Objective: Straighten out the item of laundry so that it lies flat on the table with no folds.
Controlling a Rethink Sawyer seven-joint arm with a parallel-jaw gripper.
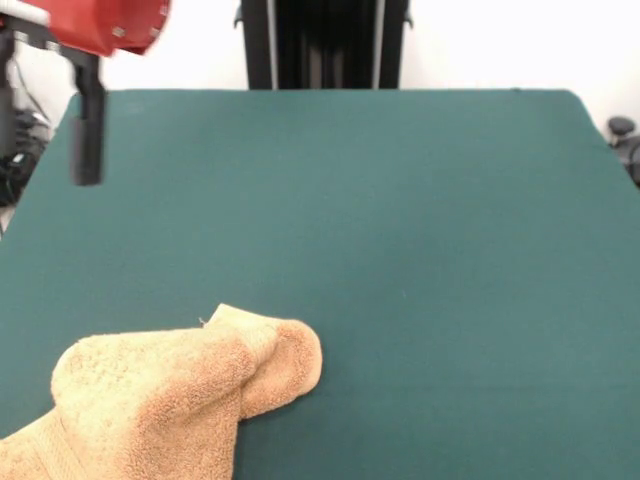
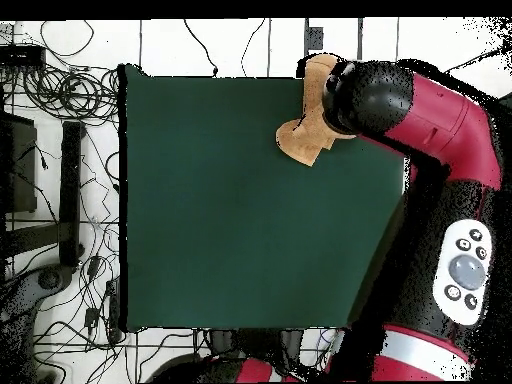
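Starting at 10 o'clock in the front view: finding the claw (image 1: 88,165) hanging below its red housing, clear of the table (image 1: 420,230) and touching nothing. Showing as two dark bars from this angle, spread wide; not holding anything.

Moving to 7 o'clock: seeing the towel (image 1: 170,400) lying bunched on the green cloth, well apart from the claw. Doubling over itself in a thick rounded roll, with a hemmed corner poking up at the top of the heap and a flatter banded strip running off the bottom edge. Not lying flat, folds showing plainly.

Passing on to 12 o'clock: noting the black pedestal (image 1: 325,45) standing behind the far edge of the table.

Switching to the overhead view, at 9 o'clock: noticing loose cables (image 2: 60,100) trailing over the floor beside the table (image 2: 220,220). Reaching 1 o'clock: spotting the towel (image 2: 303,135) sitting crumpled at that corner of the table, one end overhanging the top edge. Just right of it: watching the red and black arm (image 2: 440,115) covering part of the towel and hiding the claw from this camera
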